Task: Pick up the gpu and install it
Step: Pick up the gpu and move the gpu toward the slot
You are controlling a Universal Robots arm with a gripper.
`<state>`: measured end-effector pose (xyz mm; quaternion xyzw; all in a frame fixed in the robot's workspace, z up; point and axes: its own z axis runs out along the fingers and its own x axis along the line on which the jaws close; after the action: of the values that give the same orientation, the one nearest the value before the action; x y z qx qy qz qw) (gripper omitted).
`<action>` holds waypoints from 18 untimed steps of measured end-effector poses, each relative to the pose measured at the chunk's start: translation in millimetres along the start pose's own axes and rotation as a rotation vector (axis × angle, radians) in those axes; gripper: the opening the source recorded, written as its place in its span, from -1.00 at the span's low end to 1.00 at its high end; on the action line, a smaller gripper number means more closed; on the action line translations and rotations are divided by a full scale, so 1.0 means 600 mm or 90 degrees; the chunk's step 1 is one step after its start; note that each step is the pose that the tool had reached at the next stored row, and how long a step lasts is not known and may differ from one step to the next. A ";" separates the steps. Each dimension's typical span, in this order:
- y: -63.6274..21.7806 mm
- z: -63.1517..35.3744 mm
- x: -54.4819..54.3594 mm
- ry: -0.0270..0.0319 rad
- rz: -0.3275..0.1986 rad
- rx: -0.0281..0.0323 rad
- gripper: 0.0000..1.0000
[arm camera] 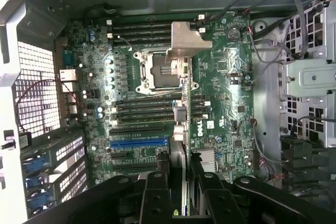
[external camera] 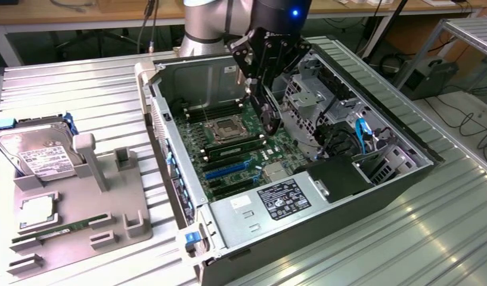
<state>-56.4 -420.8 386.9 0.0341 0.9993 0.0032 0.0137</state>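
Black pincer (arm camera: 179, 170) clamped on slim black gpu card (arm camera: 181, 51), silvery bracket, over green motherboard (arm camera: 231, 103). Risk: card misaligned, jams against blue slot (arm camera: 139, 142).

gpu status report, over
jaws shut on gpu, bracket end toward the case's far side wall. held over open case, not in a slot. no obstruction seen under it.

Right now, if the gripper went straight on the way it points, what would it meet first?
Probably the motherboard: the gripper grips the gpu edge-on above it, so the card's edge would touch first; exact spot unclear.
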 end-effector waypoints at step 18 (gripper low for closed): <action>0.012 0.012 -0.017 -0.0002 0.000 0.0016 -0.47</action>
<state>-45.4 -414.5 379.9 0.0338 0.9993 0.0019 0.0138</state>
